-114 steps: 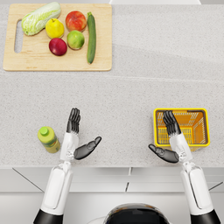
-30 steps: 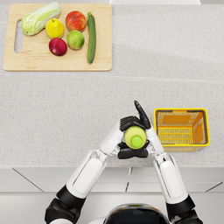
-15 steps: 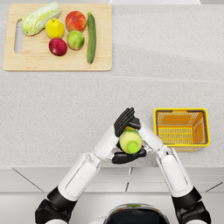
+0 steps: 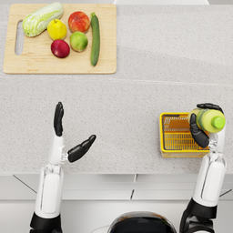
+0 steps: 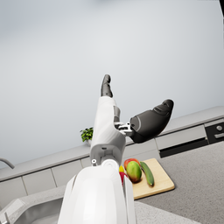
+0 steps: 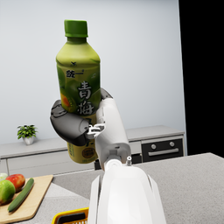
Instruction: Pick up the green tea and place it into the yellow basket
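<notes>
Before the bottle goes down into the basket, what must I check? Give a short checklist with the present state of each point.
1. Right hand grips the bottle: ok.
2. Bottle upright, cap on top, seen in the right wrist view: ok.
3. Bottle above the basket: not ok, it overhangs the right edge.
4. Basket bare inside: ok.
5. Left hand far from the basket: ok.
6. Height of the bottle over the basket: cannot tell.

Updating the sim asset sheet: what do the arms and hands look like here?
Both arms are glossy white, smooth rounded shells, with black joints near the shoulders. The left hand and right hand are dark grey-black with slim rounded fingers. Small exposed metal fittings sit at the wrists. No markings or loose cables are visible.
</notes>
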You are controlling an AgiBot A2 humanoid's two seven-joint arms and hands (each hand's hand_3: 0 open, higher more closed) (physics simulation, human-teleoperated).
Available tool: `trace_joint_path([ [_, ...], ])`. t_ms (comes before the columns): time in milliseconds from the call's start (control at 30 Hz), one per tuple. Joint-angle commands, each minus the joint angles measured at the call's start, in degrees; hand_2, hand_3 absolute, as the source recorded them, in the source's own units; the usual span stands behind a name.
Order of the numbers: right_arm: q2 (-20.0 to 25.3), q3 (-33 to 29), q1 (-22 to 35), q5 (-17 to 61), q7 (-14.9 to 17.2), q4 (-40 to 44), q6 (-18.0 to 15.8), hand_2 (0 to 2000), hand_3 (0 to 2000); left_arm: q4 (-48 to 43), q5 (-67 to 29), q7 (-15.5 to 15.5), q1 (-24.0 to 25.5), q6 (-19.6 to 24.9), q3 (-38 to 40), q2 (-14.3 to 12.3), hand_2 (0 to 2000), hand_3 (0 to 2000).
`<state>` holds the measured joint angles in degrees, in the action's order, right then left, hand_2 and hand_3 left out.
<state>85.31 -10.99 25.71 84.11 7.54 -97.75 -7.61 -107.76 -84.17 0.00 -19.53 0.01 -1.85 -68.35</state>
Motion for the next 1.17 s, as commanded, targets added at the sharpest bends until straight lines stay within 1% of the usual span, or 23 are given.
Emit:
trace_joint_path([
  [33,0.6,0.6,-3.1,0.0,3.4,3.0,0.0,2000,2000,2.8,0.0,0.0,-0.9,0.0,0.3,-0.3,0,0],
  [67,0.7,1.5,-4.0,0.0,6.1,3.8,-0.1,2000,2000,3.1,0.0,0.0,-0.9,0.0,0.4,-0.4,0,0],
  [100,0.8,2.3,-4.9,0.0,7.8,4.3,1.1,2000,2000,3.7,0.0,0.0,-1.3,0.0,0.6,-0.6,0,0],
  [167,0.9,3.2,-5.7,0.0,10.1,4.8,0.1,2000,2000,4.9,0.0,0.0,-1.8,0.0,0.4,-1.0,0,0],
  [200,0.8,3.3,-5.4,0.0,10.7,5.0,0.1,2000,2000,5.2,0.0,0.0,-2.0,0.0,0.2,-1.2,0,0],
  [233,0.8,3.2,-4.9,0.0,11.1,6.0,0.3,639,1673,5.8,0.0,0.0,-2.3,0.0,0.1,-1.4,0,0],
  [267,0.7,3.1,-4.5,0.0,11.7,6.2,0.4,0,1347,6.2,0.0,0.0,-2.3,0.0,0.3,-1.5,0,0],
  [300,0.7,2.9,-4.4,0.0,11.9,6.2,1.2,0,1020,6.3,0.0,0.0,-2.2,0.0,0.6,-1.6,0,0],
  [333,0.6,3.1,-4.3,0.0,6.4,5.4,3.0,0,693,6.3,0.0,0.0,-2.2,0.0,0.7,-1.7,0,0],
  [367,0.8,3.7,-5.0,0.0,2.5,3.4,4.3,0,367,6.7,0.0,0.0,-2.9,0.0,0.7,-2.0,0,0],
  [400,0.8,4.5,-5.4,0.0,-0.4,0.8,5.2,0,40,7.5,0.0,0.0,-4.3,0.0,0.3,-2.4,0,0],
  [433,0.6,5.8,-4.5,0.0,-2.4,-1.8,5.9,0,0,8.8,0.0,0.0,-6.6,0.0,0.6,-2.8,0,0],
  [467,0.2,6.1,-2.9,0.0,-3.9,-3.5,6.4,0,0,9.7,0.0,0.0,-8.7,0.0,1.3,-3.1,0,0],
  [533,-1.1,5.4,0.9,0.0,-5.6,-4.5,7.0,0,0,11.1,0.0,0.0,-11.8,0.0,2.7,-3.5,0,0],
  [600,-1.3,3.3,2.1,0.0,-6.6,-3.7,7.3,0,0,10.7,0.0,0.0,-11.2,0.0,4.7,-3.5,0,0],
  [733,-1.1,0.8,0.7,0.0,-7.3,-4.4,7.5,0,0,9.6,0.0,0.0,-8.8,0.0,10.0,-3.8,0,0],
  [833,-1.0,0.6,0.2,0.0,-7.4,-3.5,7.6,0,0,9.6,0.0,0.0,-7.3,0.0,10.2,-4.1,0,0],
  [867,-0.9,1.1,-0.2,0.0,-7.5,-3.6,7.6,0,0,9.9,0.0,0.0,-7.7,0.0,9.0,-4.1,0,0],
  [1167,-0.8,0.7,-0.5,0.0,-7.5,-3.3,7.6,0,0,9.8,0.0,0.0,-6.6,0.0,10.1,-4.4,0,0],
])
